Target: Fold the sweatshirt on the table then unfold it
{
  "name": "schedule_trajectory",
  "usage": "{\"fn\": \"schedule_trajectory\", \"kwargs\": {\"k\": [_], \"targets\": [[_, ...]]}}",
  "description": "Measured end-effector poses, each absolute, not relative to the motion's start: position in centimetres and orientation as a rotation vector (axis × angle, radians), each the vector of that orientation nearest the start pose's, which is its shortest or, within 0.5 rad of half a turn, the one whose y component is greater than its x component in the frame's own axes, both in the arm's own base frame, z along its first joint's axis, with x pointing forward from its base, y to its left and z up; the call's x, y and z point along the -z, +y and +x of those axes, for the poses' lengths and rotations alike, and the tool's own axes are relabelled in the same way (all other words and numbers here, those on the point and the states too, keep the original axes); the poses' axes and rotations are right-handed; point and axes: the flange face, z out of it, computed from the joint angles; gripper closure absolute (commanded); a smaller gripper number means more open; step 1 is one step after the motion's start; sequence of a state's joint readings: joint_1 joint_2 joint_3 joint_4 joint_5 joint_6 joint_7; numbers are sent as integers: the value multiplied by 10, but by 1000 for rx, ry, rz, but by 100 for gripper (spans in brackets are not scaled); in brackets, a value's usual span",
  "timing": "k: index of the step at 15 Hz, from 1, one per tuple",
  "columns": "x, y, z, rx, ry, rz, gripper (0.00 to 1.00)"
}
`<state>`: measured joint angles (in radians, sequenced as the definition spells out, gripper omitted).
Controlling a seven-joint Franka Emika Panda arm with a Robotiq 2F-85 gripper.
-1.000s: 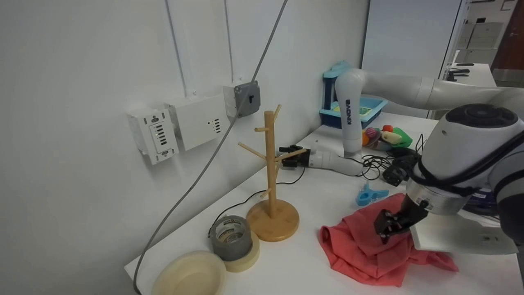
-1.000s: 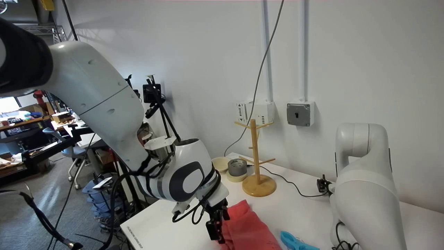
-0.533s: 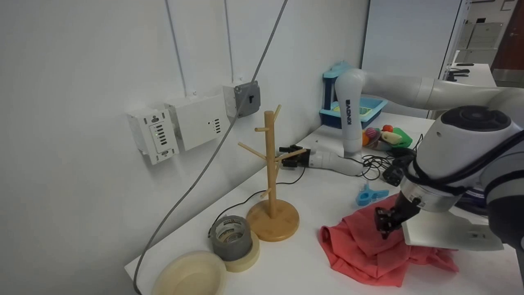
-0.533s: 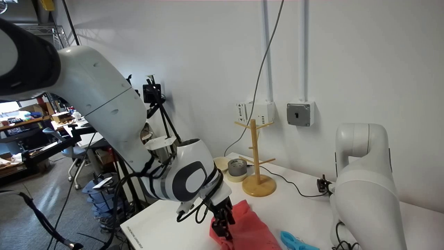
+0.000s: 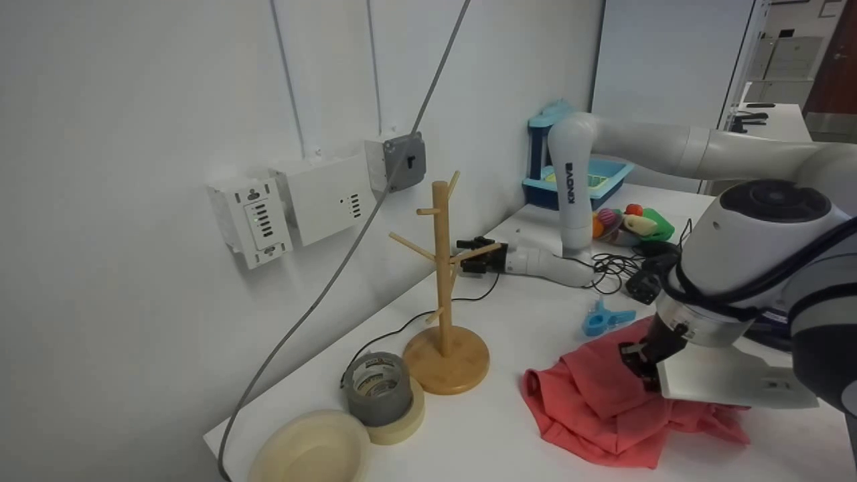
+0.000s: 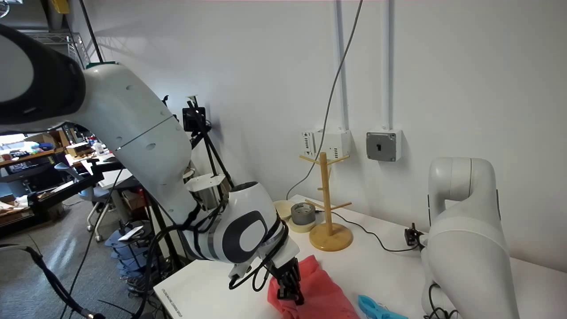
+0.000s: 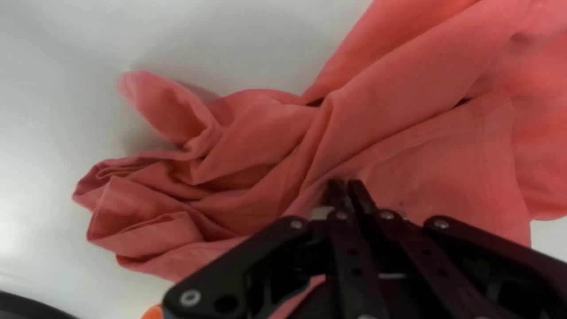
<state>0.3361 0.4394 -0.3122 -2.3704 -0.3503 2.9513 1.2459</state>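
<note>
Matt, creased cloth on sweatshirt (image 5: 594, 418), five o'clock in an exterior view. Smooth wood on peg stand (image 5: 444, 314), six o'clock. Smooth plastic look on clamp (image 5: 596, 323), four o'clock. Wrist view: soft sheen on tabletop (image 7: 48, 146), nine o'clock; matt finish on hand (image 7: 346, 185), shiny metal screw head (image 7: 190, 297), seven o'clock.

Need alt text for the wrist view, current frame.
A crumpled salmon-red sweatshirt lies in bunched folds on a white table. The black pincer juts in from the bottom edge, its fingertips nearly together over the cloth; whether any fabric is pinched between them can't be told. A sliver of an orange object shows at the bottom edge too.
</note>
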Motion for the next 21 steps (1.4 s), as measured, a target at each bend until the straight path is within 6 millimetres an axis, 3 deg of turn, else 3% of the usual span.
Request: {"fn": "schedule_trajectory", "kwargs": {"k": [8, 9, 19, 20, 21], "targets": [[-159, 43, 511, 380, 1309, -2926, 4], [-159, 44, 511, 380, 1310, -2924, 1], [-163, 34, 513, 408, 1338, -2926, 0], [-163, 32, 514, 414, 1345, -2927, 3], [-164, 29, 514, 419, 1352, -2928, 27]]}}
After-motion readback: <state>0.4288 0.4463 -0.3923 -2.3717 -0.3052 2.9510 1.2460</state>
